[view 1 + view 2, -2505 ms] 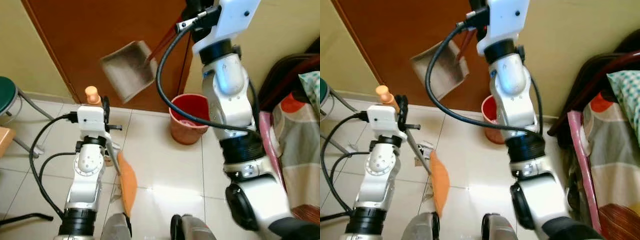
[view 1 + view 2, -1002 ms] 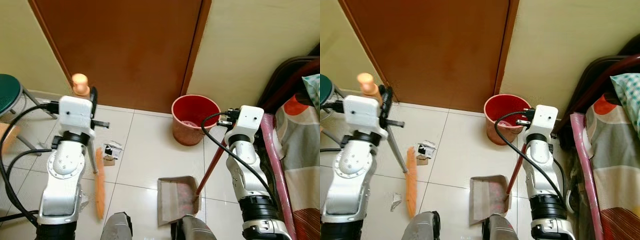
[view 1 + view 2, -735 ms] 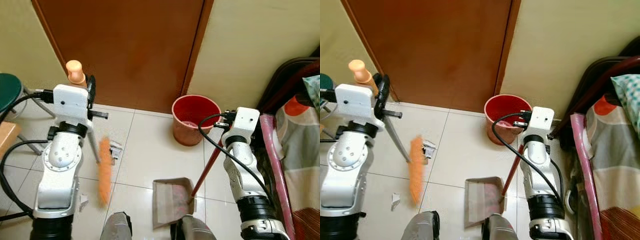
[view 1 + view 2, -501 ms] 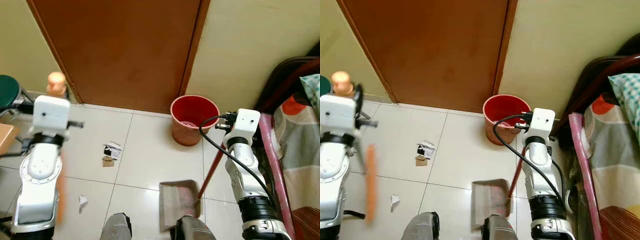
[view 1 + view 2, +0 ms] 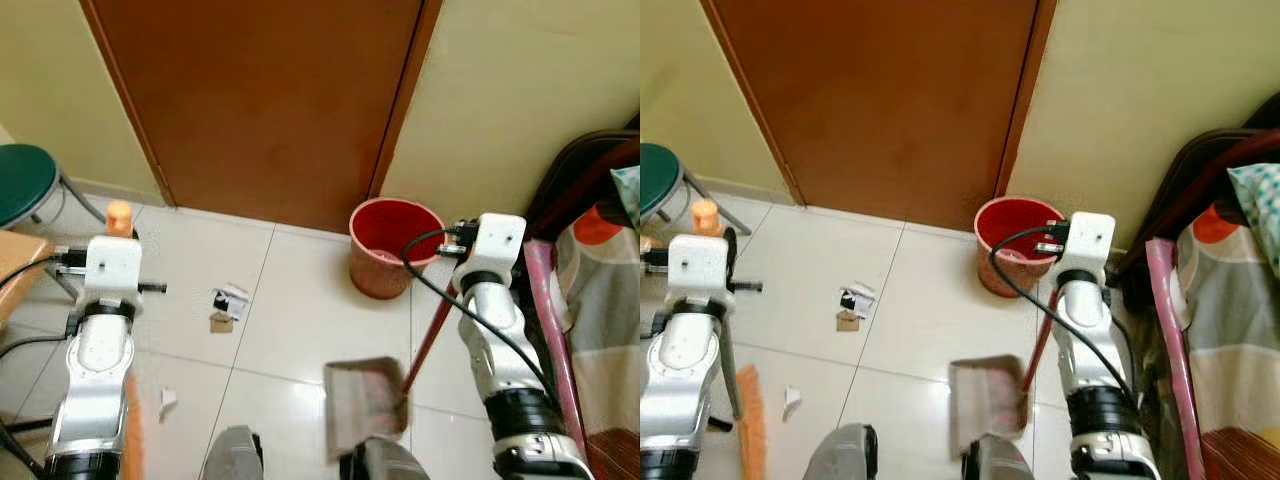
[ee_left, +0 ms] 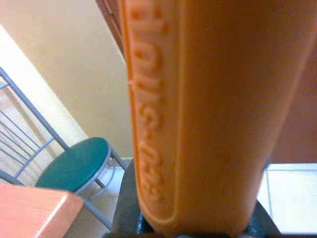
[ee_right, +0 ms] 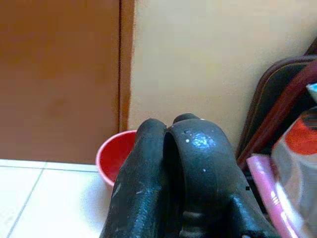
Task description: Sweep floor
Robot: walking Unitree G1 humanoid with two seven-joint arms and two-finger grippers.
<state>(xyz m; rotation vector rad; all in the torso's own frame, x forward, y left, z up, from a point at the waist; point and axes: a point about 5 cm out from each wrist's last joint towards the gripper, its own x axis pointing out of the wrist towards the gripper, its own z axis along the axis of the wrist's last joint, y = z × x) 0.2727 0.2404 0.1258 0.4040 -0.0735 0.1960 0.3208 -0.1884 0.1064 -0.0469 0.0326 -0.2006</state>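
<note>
L gripper (image 6: 198, 218) has its jaws clamped on the broom handle (image 6: 198, 99), orange plastic w/ raised lettering; the orange brush head (image 5: 750, 425) sits low by the robot's left foot, on the tile floor (image 5: 310, 310). R gripper (image 7: 173, 148) has jaws pressed together, apparently round the red dustpan handle (image 5: 428, 335), though the contact itself is hidden; the dustpan (image 5: 365, 405) is tilted just above the floor near the feet.

Broom prob. light and stiff, bristles soft; holding near the handle's top gives reach but less control. Dustpan looks thin and light too.

Paper scraps (image 5: 226, 305) lie mid-floor, one more scrap (image 5: 167, 401) close to the L arm. Tiles glossy, so bits should slide easily. Red bucket (image 5: 388, 245) stands by the brown door (image 5: 270, 100); green stool (image 5: 25, 195) left, bed (image 5: 600, 290) right. Tight room.
</note>
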